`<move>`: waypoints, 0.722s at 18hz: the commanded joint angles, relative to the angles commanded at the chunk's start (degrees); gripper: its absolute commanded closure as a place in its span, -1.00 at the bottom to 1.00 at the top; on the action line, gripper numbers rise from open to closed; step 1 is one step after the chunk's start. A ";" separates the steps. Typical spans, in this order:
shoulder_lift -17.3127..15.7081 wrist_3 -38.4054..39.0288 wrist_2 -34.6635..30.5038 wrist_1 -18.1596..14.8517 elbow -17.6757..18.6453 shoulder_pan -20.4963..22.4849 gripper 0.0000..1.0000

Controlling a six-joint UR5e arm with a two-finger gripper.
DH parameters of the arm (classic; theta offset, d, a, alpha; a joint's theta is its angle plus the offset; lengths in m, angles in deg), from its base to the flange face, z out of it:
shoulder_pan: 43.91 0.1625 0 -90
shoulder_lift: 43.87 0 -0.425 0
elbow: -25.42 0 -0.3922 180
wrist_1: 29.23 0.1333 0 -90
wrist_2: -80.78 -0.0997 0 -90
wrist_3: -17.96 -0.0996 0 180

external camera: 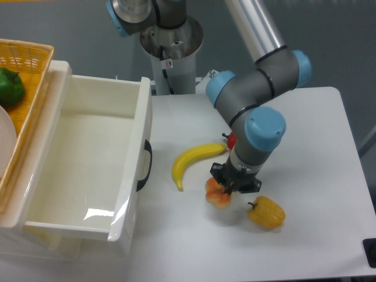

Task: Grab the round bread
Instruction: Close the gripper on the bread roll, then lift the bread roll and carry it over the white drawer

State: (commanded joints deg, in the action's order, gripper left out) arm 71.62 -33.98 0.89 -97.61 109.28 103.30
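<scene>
The gripper [228, 187] points down, its dark fingers [218, 176] closed around the top of the round bread [218, 195], which hangs just below them, close over the counter [317, 147]. Just beside the fingers, up and to the left, lies a banana [191, 161]; to their lower right sits a yellow pepper [267, 212]. Far to the left stands a white open bin [88, 158], and beyond it a wicker basket [29, 64] holds a green pepper [10, 86].
</scene>
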 joint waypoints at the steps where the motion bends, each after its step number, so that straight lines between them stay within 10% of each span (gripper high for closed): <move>1: -0.09 0.00 -0.09 0.00 -0.62 0.00 1.00; 13: -5.70 -4.39 0.00 -5.26 -0.45 0.00 1.00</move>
State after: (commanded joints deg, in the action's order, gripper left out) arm 65.92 -38.37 0.89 -102.87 108.83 103.30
